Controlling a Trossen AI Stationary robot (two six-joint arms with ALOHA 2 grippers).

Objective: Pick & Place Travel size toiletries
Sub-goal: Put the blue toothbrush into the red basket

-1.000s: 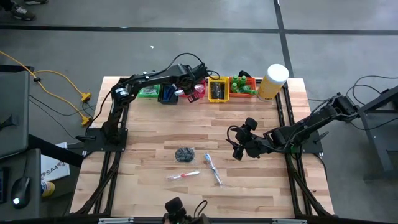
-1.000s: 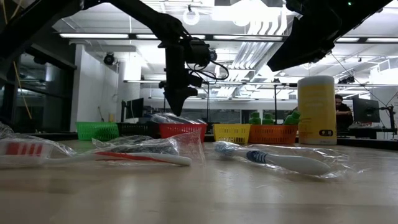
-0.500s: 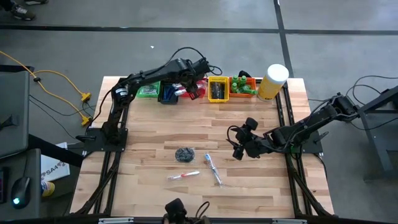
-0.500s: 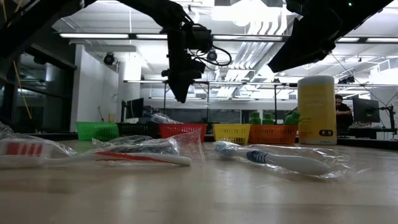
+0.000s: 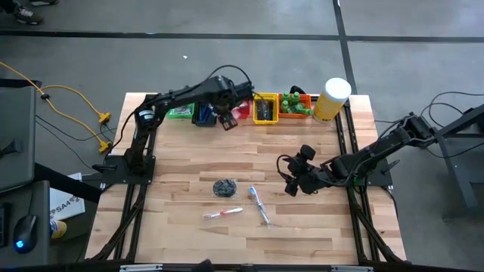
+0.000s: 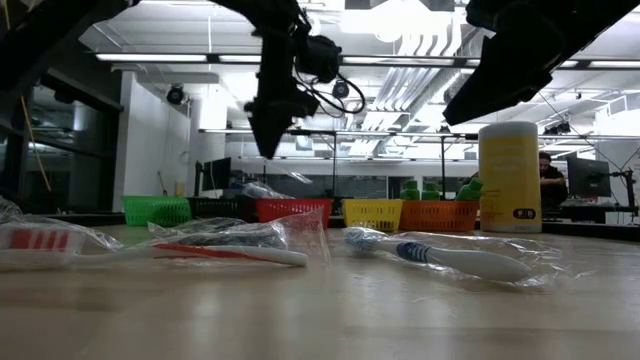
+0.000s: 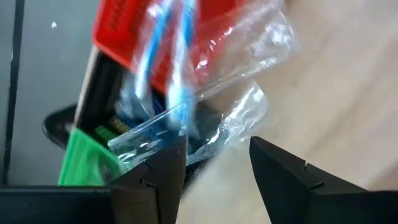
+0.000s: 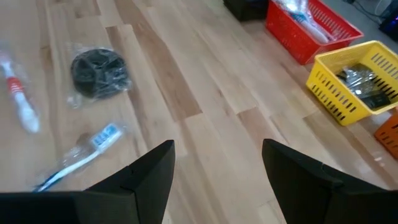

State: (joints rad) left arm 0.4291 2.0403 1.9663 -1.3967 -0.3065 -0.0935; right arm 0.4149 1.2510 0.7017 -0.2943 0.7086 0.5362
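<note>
**Left gripper open above the bins, three wrapped toiletries on the table**

In the high view the left gripper point(image 5: 227, 121) sits in the upper middle of the frame, just at the near edge of the row of bins that runs along the table's point(image 5: 181, 174) top edge. The left wrist view shows its two dark fingers point(image 7: 163, 171) apart with nothing between them. Beyond them lie clear-wrapped blue toothbrushes point(image 7: 168, 56) resting in the red bin point(image 7: 124, 25), the wrapping spilling over the rim. The black bin point(image 7: 102, 87) and the green bin point(image 7: 84, 162) stand beside it.

In the high view the row reads, from left to right: green bin point(image 5: 180, 112), black bin point(image 5: 203, 115), red bin point(image 5: 240, 110), yellow bin point(image 5: 265, 109) with dark items inside, and orange bin point(image 5: 296, 106) holding little green bottles point(image 5: 293, 103). The pale-yellow cylinder point(image 5: 333, 100) with a white lid stands at the row's right end.

The right gripper point(image 5: 292, 178) hovers right of centre, fingers point(image 8: 143, 177) apart and empty.

Three items lie on the table in the lower middle of the high view: a dark round disc point(image 5: 224, 187) in clear wrap, a wrapped blue toothbrush point(image 5: 259, 205) to its right, and a wrapped red-and-white toothbrush point(image 5: 222, 214) below the disc. They are near one another but not touching.
</note>
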